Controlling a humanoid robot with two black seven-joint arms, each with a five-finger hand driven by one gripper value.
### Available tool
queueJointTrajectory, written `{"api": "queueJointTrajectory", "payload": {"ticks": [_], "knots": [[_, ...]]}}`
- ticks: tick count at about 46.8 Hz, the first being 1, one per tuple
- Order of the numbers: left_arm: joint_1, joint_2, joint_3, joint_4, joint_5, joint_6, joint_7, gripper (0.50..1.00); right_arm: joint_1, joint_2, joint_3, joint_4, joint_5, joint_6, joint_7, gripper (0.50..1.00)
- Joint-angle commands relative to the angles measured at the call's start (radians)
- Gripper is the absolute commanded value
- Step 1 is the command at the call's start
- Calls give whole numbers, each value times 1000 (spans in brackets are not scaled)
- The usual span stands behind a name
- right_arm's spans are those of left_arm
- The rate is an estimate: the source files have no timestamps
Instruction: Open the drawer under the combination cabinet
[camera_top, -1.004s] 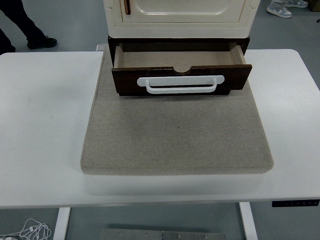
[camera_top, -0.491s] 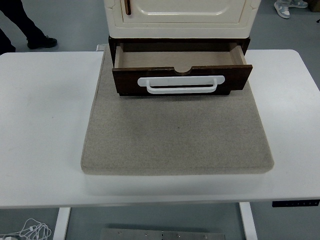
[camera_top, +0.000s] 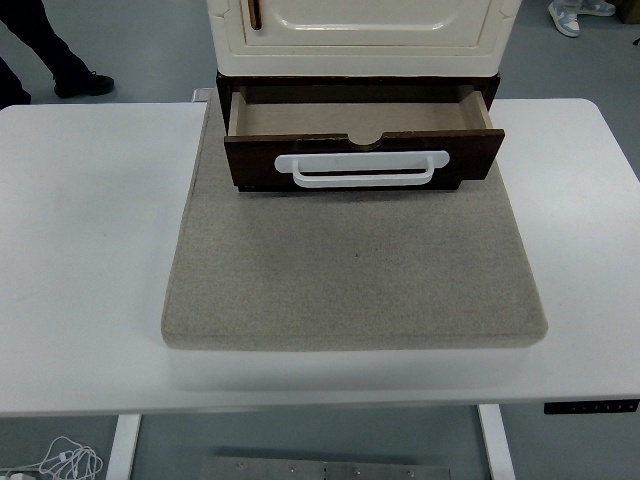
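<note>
A cream combination cabinet (camera_top: 360, 35) stands at the back of a grey felt mat (camera_top: 355, 265). Beneath it, a dark brown drawer (camera_top: 362, 158) is pulled partway out toward me, and its light brown inside (camera_top: 355, 117) holds nothing. A white bar handle (camera_top: 362, 168) runs across the drawer front. Neither of my hands shows anywhere in the head view.
The mat lies on a white table (camera_top: 90, 250) whose near edge runs along the bottom. A person's dark leg and shoe (camera_top: 60, 60) stand on the floor at the top left, and another shoe (camera_top: 565, 15) shows at the top right. Cables (camera_top: 60, 462) lie on the floor below.
</note>
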Motion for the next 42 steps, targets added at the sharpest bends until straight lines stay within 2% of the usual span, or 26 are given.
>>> {"api": "queueJointTrajectory", "payload": {"ticks": [1, 19, 25, 38, 42], "knots": [[41, -5, 0, 32, -54, 12, 19, 1000, 0, 0, 0, 0, 0, 0, 0, 926], [299, -37, -2, 36, -275, -12, 21, 1000, -5, 0, -2, 0, 0, 0, 0, 926], [369, -48, -2, 37, -297, -46, 24, 1000, -9, 0, -3, 0, 0, 0, 0, 926], [469, -100, -3, 37, -355, -74, 34, 1000, -9, 0, -3, 0, 0, 0, 0, 926], [486, -114, -17, 39, -364, -111, 34, 1000, -9, 0, -3, 0, 2, 0, 0, 926]]}}
